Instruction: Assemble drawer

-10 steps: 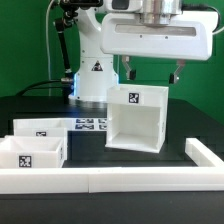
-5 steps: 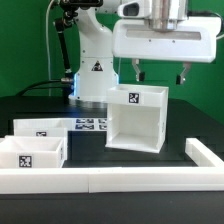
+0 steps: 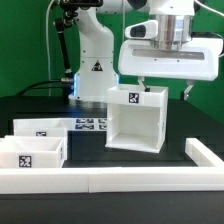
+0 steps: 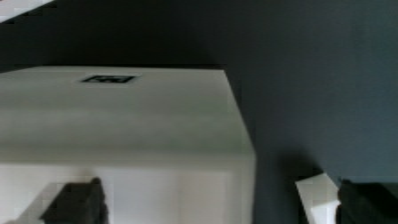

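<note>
Backdrop: green curtain (image 3: 20, 40) behind a dark table (image 3: 188, 125); the arm's white base (image 3: 93, 62) stands at 12 o'clock in the exterior view.
Casing: the big white box (image 3: 135, 122) sits upright near mid-table, with its open front toward 6 o'clock and a square tag (image 3: 133, 97) on its top front edge. The open side probably faces out so that the trays can slide in.
Trays: two shallow ones lie at 9 o'clock, open side up, the back tray (image 3: 42, 127) just behind the front tray (image 3: 30, 155). Both are well apart from the box and neither is inserted.
Marker board: flat on the table (image 3: 90, 124) between the trays and the box.
Border wall: a low white rail (image 3: 110, 180) along 6 o'clock that turns up toward 3 o'clock.
Claw: it hangs (image 3: 163, 90) above the box's top, shifted toward 3 o'clock, with its fingers spread wide and the box's side wall between them.
Wrist view: one fingertip is over the box's top and the other is past its side edge.
Reading: this straddle looks like a line-up on the 3 o'clock side wall, to grip or nudge the box.
Progress: early, since all three parts lie separate.
</note>
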Tool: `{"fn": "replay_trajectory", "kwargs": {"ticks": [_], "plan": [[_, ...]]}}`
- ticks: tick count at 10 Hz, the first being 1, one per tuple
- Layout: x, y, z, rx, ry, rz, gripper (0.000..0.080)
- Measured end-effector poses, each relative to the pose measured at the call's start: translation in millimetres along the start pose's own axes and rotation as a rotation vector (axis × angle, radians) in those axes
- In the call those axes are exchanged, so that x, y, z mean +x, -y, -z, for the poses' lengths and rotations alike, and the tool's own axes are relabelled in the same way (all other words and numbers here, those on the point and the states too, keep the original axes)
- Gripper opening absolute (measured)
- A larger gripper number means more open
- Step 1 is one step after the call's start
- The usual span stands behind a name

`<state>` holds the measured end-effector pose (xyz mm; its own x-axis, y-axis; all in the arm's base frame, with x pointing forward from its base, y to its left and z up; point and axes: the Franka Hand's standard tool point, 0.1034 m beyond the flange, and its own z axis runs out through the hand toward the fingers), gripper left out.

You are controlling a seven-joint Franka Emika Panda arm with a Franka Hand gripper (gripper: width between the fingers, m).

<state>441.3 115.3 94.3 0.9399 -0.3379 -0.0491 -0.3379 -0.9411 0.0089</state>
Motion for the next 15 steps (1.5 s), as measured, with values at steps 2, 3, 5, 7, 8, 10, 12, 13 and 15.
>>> {"fn": "replay_trajectory", "kwargs": {"ticks": [2, 3, 5, 7, 8, 10, 12, 13, 15], "plan": [[2.4, -0.7, 1.2, 0.006, 0.0, 0.003, 0.0468], [1.7, -0.1, 1.0, 0.006, 0.001, 0.004, 0.0269], [1.6, 0.1, 1.0, 0.006, 0.001, 0.004, 0.0121], [1.6, 0.3, 1.0, 0.007, 0.001, 0.004, 0.0037], [1.6, 0.3, 1.0, 0.007, 0.001, 0.004, 0.0037], [1.6, 0.3, 1.0, 0.007, 0.001, 0.004, 0.0037], [1.6, 0.3, 1.0, 0.007, 0.001, 0.004, 0.0037], [1.6, 0.3, 1.0, 0.007, 0.001, 0.004, 0.0037], [13.2, 0.6, 1.7, 0.026, 0.001, 0.021, 0.0038]]}}
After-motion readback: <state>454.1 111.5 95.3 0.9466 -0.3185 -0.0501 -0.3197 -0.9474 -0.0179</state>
